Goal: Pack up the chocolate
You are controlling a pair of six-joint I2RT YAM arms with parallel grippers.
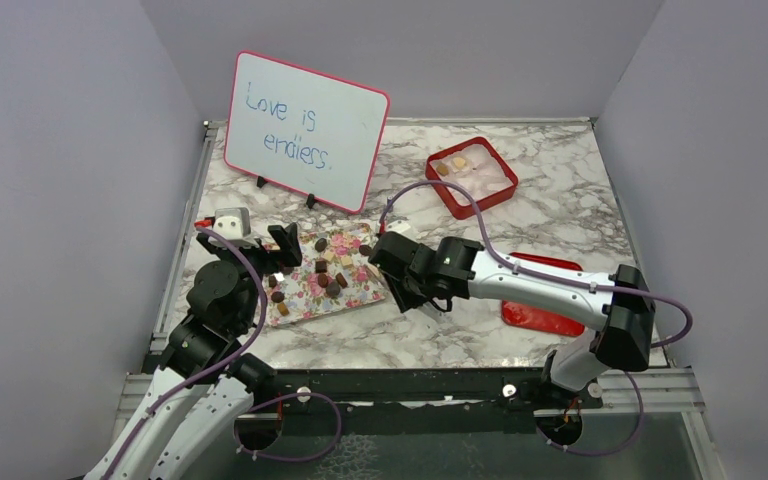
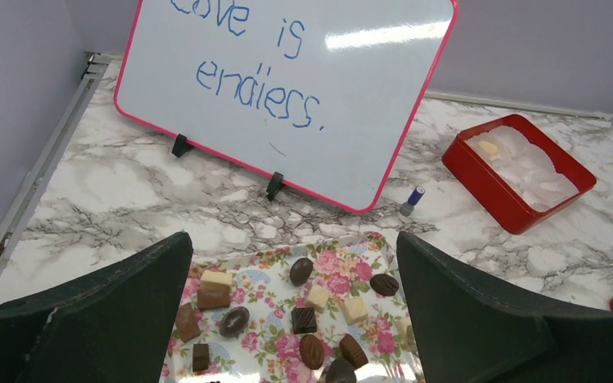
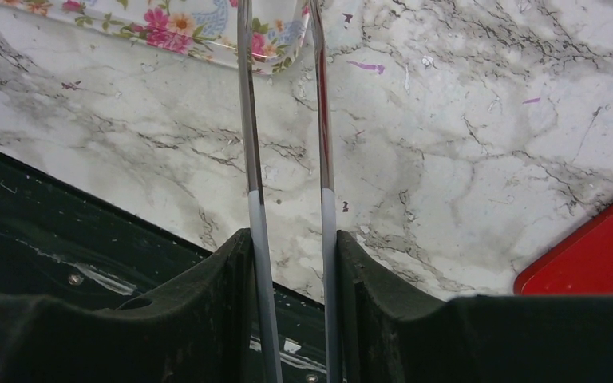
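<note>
The table (image 1: 520, 230) is white marble veined with grey, boxed in on three sides by plain lavender-grey walls (image 1: 60, 150), with a metal rail along its edges and a black base strip (image 1: 410, 385) at the near side where the arms are bolted. Propped on little black feet at the back left stands a pink-framed whiteboard (image 1: 305, 130), and in blue marker it reads "Love is endless." A small purple-tipped item (image 2: 412, 199) sits on the marble just by the board's lower corner. Far right is a red box (image 1: 487, 200) with a white lining, and two pale tan pieces already lie inside it. A red lid (image 1: 540, 310) lies flat nearer the front, partly under the right arm. Most of the chocolate (image 1: 322, 266) is scattered over the pink floral tray (image 1: 360, 290) left of centre: dark, reddish-brown and tan pieces, none stacked. The left gripper (image 1: 260, 245) hangs over the tray's left end with its jaws spread wide, nothing between them. The right gripper (image 3: 291, 239) is clamped on a pair of metal tongs (image 3: 251, 159), whose prongs reach toward the tray's corner. Their tips run out of the wrist view, so I cannot tell whether they carry anything.
</note>
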